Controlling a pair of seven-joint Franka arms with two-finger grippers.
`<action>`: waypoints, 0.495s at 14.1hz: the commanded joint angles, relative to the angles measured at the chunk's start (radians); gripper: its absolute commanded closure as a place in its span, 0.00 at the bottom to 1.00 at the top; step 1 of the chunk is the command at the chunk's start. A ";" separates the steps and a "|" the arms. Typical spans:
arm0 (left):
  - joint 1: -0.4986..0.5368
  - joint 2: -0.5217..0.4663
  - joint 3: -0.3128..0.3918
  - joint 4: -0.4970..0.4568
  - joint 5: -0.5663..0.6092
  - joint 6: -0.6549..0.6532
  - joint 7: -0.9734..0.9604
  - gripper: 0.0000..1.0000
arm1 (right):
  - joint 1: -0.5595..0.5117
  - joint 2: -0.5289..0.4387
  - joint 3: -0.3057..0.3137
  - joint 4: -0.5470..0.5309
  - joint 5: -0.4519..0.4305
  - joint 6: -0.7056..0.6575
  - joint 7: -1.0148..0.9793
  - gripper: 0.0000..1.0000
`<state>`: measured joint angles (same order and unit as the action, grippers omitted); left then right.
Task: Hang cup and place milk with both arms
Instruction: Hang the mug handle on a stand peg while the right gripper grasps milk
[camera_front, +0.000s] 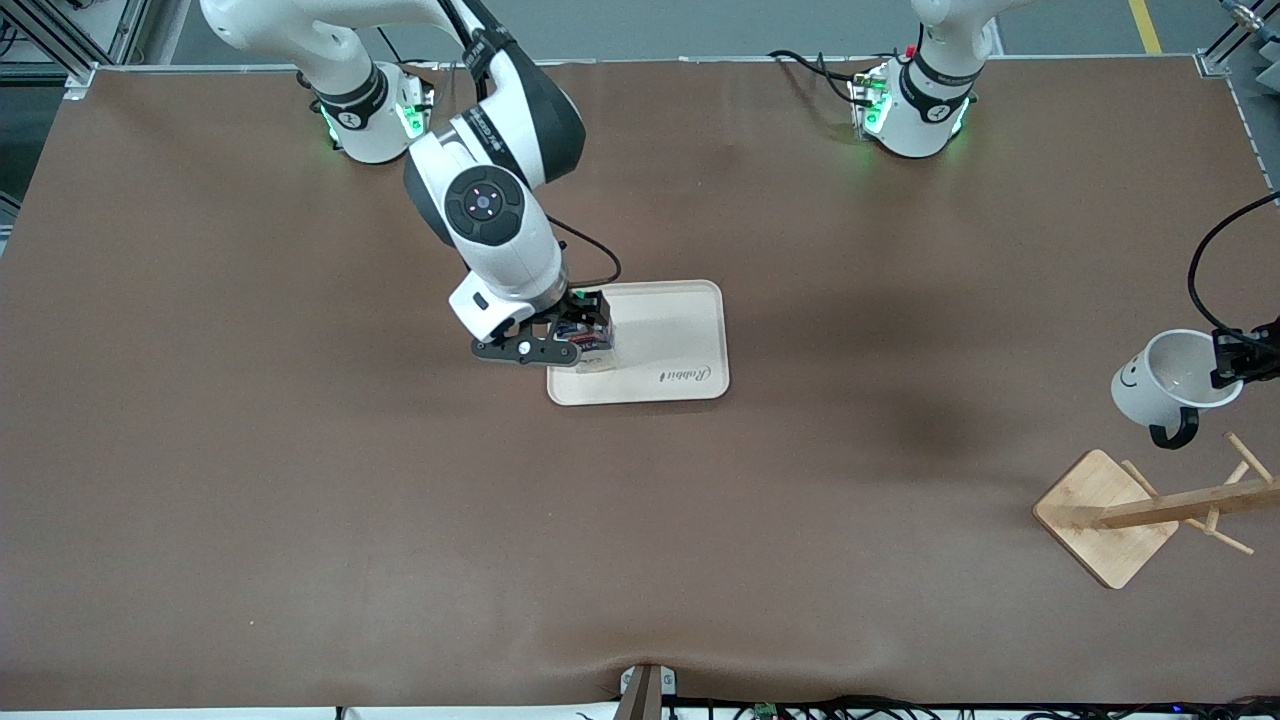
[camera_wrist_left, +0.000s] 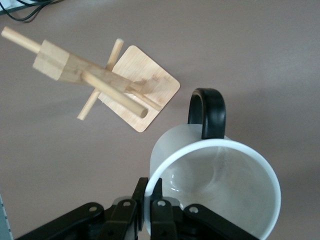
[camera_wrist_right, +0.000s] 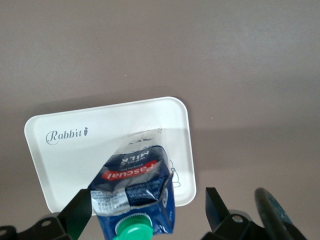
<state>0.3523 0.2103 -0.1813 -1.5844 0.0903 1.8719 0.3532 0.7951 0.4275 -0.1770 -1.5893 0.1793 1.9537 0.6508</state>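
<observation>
Brown worktop. White tray lies mid-worktop. Wooden rack base lies toward left arm's end, nearer front camera than tray. Arm bases farthest from camera.

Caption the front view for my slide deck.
Right tool open around the milk on the tray; left tool holds the cup beside the rack.

Left gripper cut off at frame's right edge, as is mug rack. Milk carton largely hidden beneath right gripper.
</observation>
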 joint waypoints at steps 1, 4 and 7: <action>0.036 -0.012 -0.012 0.009 -0.023 -0.027 0.067 1.00 | 0.035 0.043 -0.010 0.017 0.026 0.034 0.012 0.00; 0.053 -0.009 -0.009 0.015 -0.026 -0.019 0.084 1.00 | 0.044 0.065 -0.012 0.019 0.042 0.047 0.010 0.00; 0.071 0.006 -0.009 0.050 -0.026 -0.016 0.090 1.00 | 0.064 0.065 -0.012 -0.001 0.040 0.036 0.010 0.00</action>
<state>0.3984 0.2105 -0.1812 -1.5713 0.0808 1.8697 0.4137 0.8410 0.4900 -0.1771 -1.5897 0.1999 1.9984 0.6527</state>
